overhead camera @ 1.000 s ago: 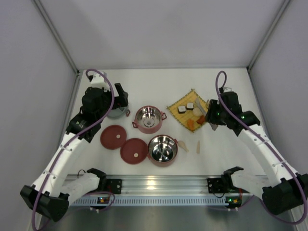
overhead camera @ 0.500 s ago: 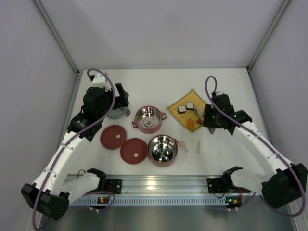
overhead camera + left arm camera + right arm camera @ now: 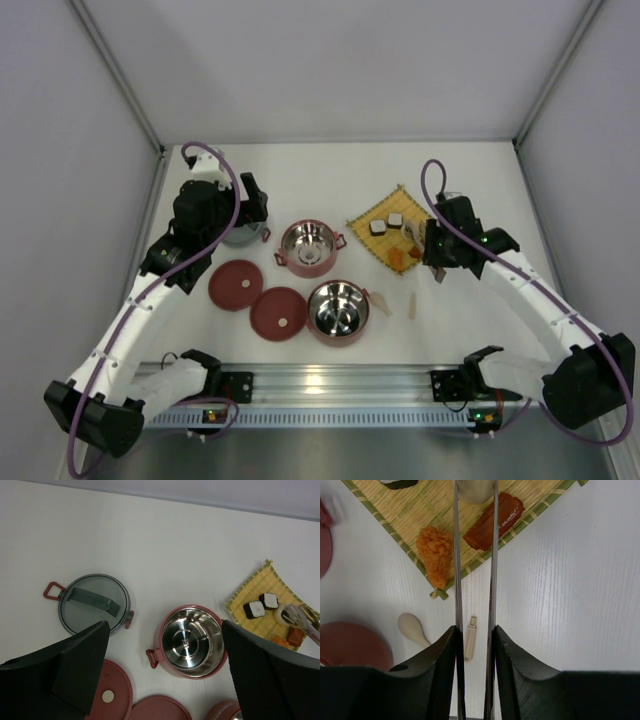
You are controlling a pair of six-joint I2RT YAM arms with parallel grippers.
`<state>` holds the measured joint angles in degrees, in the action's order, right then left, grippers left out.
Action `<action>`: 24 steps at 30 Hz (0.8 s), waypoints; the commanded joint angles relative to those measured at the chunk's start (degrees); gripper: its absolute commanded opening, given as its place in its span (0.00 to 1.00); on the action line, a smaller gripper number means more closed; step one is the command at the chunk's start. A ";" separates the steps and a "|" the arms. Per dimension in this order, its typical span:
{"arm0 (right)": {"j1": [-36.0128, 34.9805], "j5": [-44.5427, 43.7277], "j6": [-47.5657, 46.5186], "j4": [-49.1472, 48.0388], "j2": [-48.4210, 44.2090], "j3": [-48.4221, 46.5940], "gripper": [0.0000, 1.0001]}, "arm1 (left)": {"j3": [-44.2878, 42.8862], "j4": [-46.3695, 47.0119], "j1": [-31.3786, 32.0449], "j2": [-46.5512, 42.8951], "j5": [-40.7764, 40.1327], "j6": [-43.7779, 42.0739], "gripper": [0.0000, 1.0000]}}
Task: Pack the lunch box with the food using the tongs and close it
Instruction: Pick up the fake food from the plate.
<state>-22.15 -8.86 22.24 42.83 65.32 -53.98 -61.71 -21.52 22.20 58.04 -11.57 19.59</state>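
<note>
Right fingers (image 3: 432, 680) are clamped on the tongs (image 3: 456, 580). Both blades run up between the two black fingers, each touching a finger's inner face, squeezed to a narrow, nearly parallel gap.

The blades reach out over the mat (image 3: 420, 505). The pale piece (image 3: 475, 489) sits between them at the top edge of the wrist view. The blades lie along both its sides and look to be touching it, but the tips are cut off, so I can't tell whether it's lifted.

Behind the right blade, a red-brown slab (image 3: 495, 522) lies on the mat. Left of the left blade is a crumbly orange piece (image 3: 435, 555) near the mat's corner. Two rolls (image 3: 255, 609) sit further in on the mat.

Spoon (image 3: 410, 628) and stick (image 3: 469, 637) lie on the desk (image 3: 330, 180) below the mat; the stick shows in the gap between the blades.

Left fingers (image 3: 70, 670) are spread wide, holding nothing. They hang above the desk's far-left area, near a grey lid (image 3: 92, 602) with a handle.

Lunch box is open and in parts:
- Far bowl (image 3: 308, 245) is mid-desk, with the near bowl (image 3: 338, 308) towards the arm bases. Both are upright, with bare steel inside.
- Two maroon lids (image 3: 236, 283) lie flat on the desk left of the near bowl. They're side by side — touching or just apart, can't tell.
</note>
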 commanded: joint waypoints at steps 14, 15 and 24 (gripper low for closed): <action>-1.14 -2.04 -0.53 5.77 -3.80 -8.60 0.00 | -1.83 0.69 -0.22 0.14 0.06 0.18 0.99; -1.14 -1.77 -0.62 6.04 -3.88 -9.47 0.00 | -1.74 0.78 -0.22 0.14 0.06 0.27 0.99; -2.02 3.06 -0.53 6.39 -3.80 -12.82 0.00 | -1.83 0.86 -0.22 0.32 0.24 0.27 0.99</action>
<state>-22.63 -7.86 22.06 47.77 62.59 -63.22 -61.71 -21.52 22.20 58.04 -11.55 19.59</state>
